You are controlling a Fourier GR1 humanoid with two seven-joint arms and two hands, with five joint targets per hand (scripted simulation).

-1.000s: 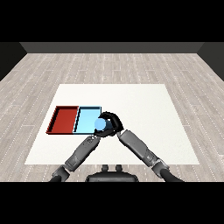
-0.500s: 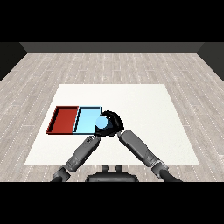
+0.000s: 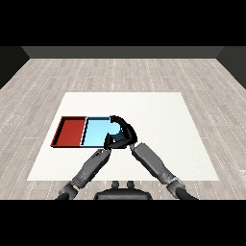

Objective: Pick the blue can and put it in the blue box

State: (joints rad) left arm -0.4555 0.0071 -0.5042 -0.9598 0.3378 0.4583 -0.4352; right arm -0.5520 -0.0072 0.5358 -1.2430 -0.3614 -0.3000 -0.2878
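Blue can [image 3: 116, 130] within curled right hand [image 3: 126, 135] fingers, over blue tray [image 3: 94, 133] edge

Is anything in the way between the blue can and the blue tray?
No, nothing visible is. The right hand is curled round the blue can right at the light blue tray's right edge. The red tray lies on the far side, out of the way.

Single head view, looking down and forward across the white surface [image 3: 158, 110]; whole surface in frame, mid distance. Both forearms enter from lower corners; trays [image 3: 72, 130] beyond left hand [image 3: 113, 141].
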